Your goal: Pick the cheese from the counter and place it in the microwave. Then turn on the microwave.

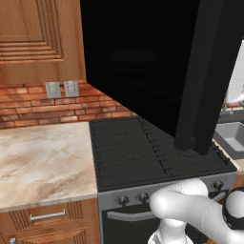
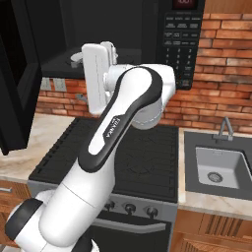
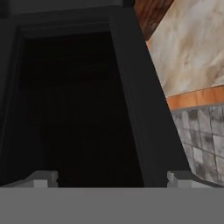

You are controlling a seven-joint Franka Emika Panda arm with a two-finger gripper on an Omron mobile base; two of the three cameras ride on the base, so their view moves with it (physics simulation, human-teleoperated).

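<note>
the microwave [image 2: 118,44] fills the top of the right base frame, its door [image 1: 143,62] swung wide across the upper left base frame. the gripper [image 3: 111,177] sits at the cavity mouth, tips spread and released, nothing between them. the cheese can't be made out; the open door's dark inner face ahead may hide it. the button panel [image 2: 181,44] lies upper right, likely the next target once the door closes.
</note>
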